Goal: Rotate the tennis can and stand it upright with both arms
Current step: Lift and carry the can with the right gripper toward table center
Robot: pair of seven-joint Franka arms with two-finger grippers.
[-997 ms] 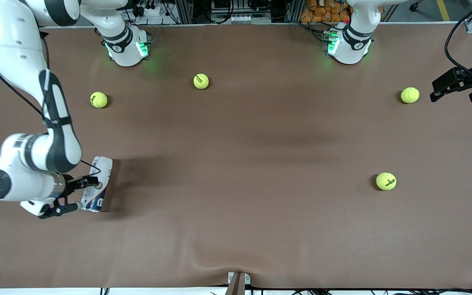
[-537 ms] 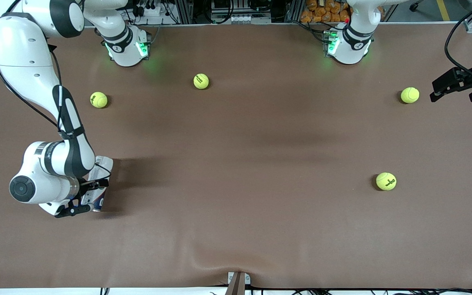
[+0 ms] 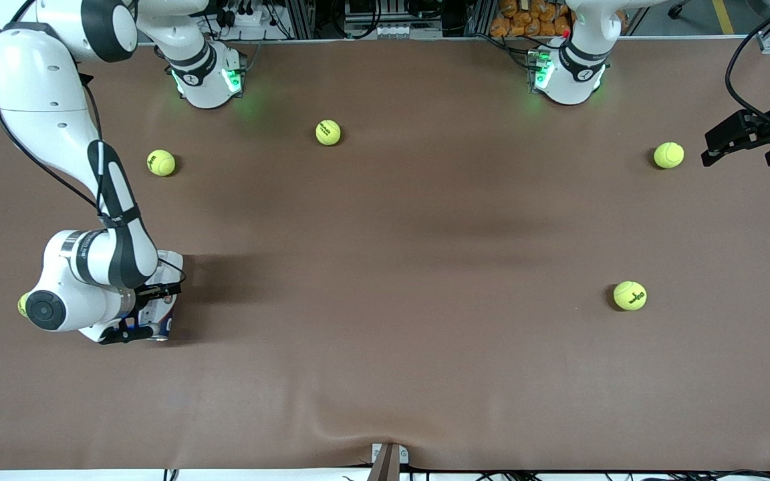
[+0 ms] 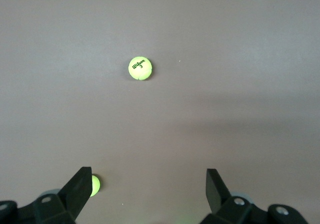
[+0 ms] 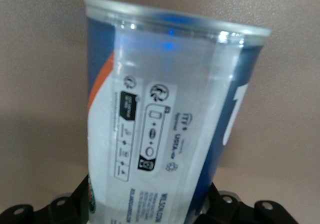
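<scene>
The brown tabletop [image 3: 398,267] spreads wide under both my arms. My right arm [image 3: 57,133] reaches from its base down toward the front camera's edge at its own end of the tabletop, and my left arm waits up at the other end, its base and gripper showing.

The tennis can [image 3: 166,294] lies on the tabletop between my right fingers [image 3: 161,289], which are closed on its body; most of it is hidden under my right wrist in the front view. In the right wrist view the tennis can [image 5: 165,124] fills the frame, clear plastic with a white and navy label and an orange stripe, its rim pointing away from my right gripper [image 5: 150,209].

My left gripper [image 3: 736,143] hangs in the air over the left arm's end of the tabletop, fingers [image 4: 77,191] spread wide with nothing between them.

Five tennis balls lie about. One [image 3: 668,155] sits just beside my left gripper, one [image 3: 629,295] near it toward the front camera, one [image 3: 328,132] near the right arm's base, one [image 3: 161,162] farther from the camera than my right fingers, and one [image 3: 22,304] peeks out by my right wrist.
</scene>
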